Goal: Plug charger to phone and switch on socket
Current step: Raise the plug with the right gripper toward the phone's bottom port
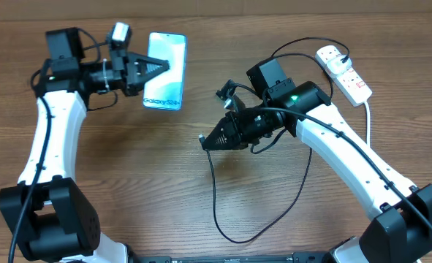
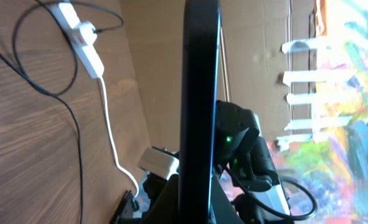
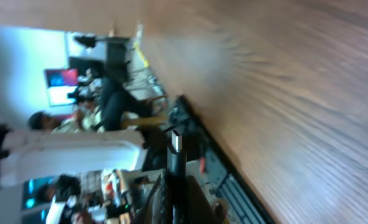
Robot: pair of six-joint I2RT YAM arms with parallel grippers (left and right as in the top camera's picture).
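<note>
My left gripper (image 1: 163, 68) is shut on the phone (image 1: 165, 73), gripping its long left side; the blue screen faces up and shows "Galaxy S24+" at the near end. The left wrist view shows the phone (image 2: 200, 93) edge-on between the fingers of that gripper (image 2: 196, 200). My right gripper (image 1: 205, 142) is shut on the charger's connector tip (image 3: 175, 144), to the right of the phone and below it. The black charger cable (image 1: 217, 212) loops over the table and runs to the white socket (image 1: 345, 71) at the far right, where its plug (image 1: 339, 54) sits.
The socket's thick white cord (image 1: 367, 109) runs down behind the right arm. In the left wrist view the socket (image 2: 83, 38) lies at the top left, with black cable curving across the wooden table (image 1: 128, 183). The right wrist view is blurred.
</note>
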